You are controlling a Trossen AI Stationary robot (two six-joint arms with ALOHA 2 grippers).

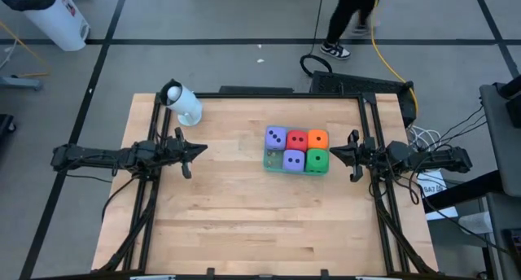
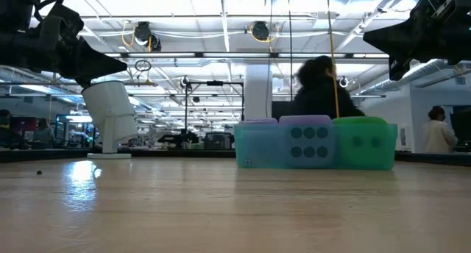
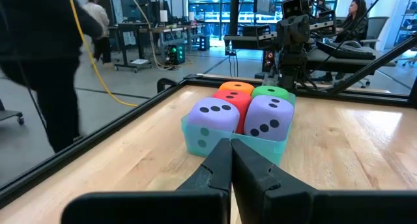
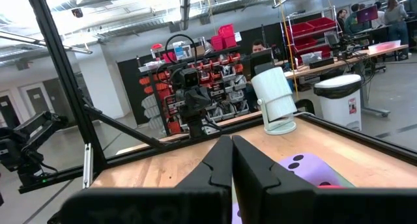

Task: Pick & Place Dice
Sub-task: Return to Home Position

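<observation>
Five dice (image 1: 296, 149) sit packed in the teal tray (image 1: 266, 162), right of centre on the table (image 1: 244, 223): purple, red, orange in one row; purple, green in the other.

Right gripper (image 1: 335, 153): clenched, empty, just beside the tray.

Left gripper (image 1: 200, 149): clenched, empty, well apart across bare wood.

White cylindrical device (image 1: 184, 103) stands near the far-left edge.

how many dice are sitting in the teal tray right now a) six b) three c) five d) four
c, five: in the high view the teal tray holds a purple die, a red die, an orange die, a second purple die and a green die.
</observation>
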